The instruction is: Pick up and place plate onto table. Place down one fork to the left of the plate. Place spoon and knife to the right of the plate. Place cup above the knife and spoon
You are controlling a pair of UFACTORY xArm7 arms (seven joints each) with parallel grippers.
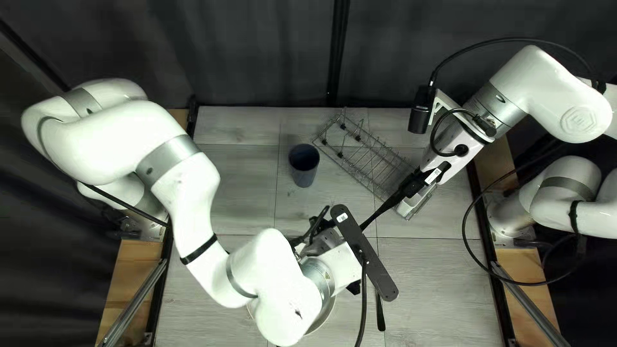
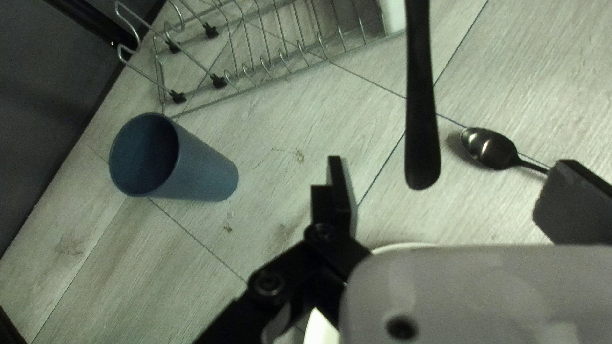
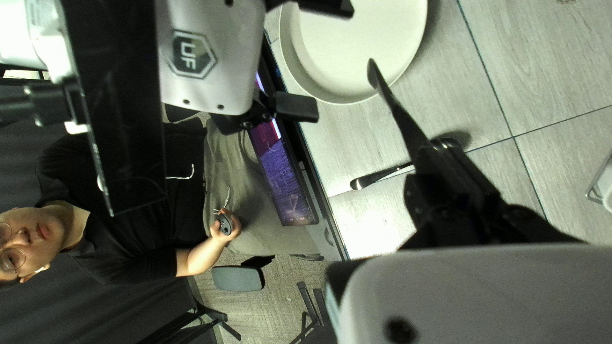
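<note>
Top left view. On the pale wood-patterned surface point(image 1: 231, 164): dark blue-grey, smooth, tapered cup point(image 1: 303, 168), upright, toward the far side; just right of it, long silver wire dish rack point(image 1: 369, 154) with black clips, set at a slant. Shallow round off-white plate point(image 1: 326, 316) near the near edge, mostly under the white left arm. Just right of the plate, slim black metal spoon point(image 1: 380, 318), handle end toward the near edge, rest mostly behind a long black bar point(image 1: 369, 254) on the left arm. Left gripper point(image 1: 347, 265) close by the plate. Right gripper point(image 1: 400, 195) in front of the rack, with a slender black metal utensil slanting down toward the left gripper.

Left wrist view. Fingers point(image 2: 344, 197) released, wide apart, nothing in their grasp. Rounded end of the black metal utensil point(image 2: 421, 127) in the gap between them, as seen, with no contact on either. Spoon bowl by one finger, handle running behind it. Cup off to the other side; rack well ahead. Sliver of plate rim under the gripper.

Right wrist view. Fingers clenched on the utensil; knife or fork, cannot tell. Its free end in line with the plate rim. Spoon on the surface beyond the fingers, bowl partly hidden. Left gripper beside the plate, fingers apart. Past the near edge: lit screen point(image 3: 280, 169) and seated person in black top point(image 3: 127, 242), small dark device in one hand point(image 3: 226, 226).
</note>
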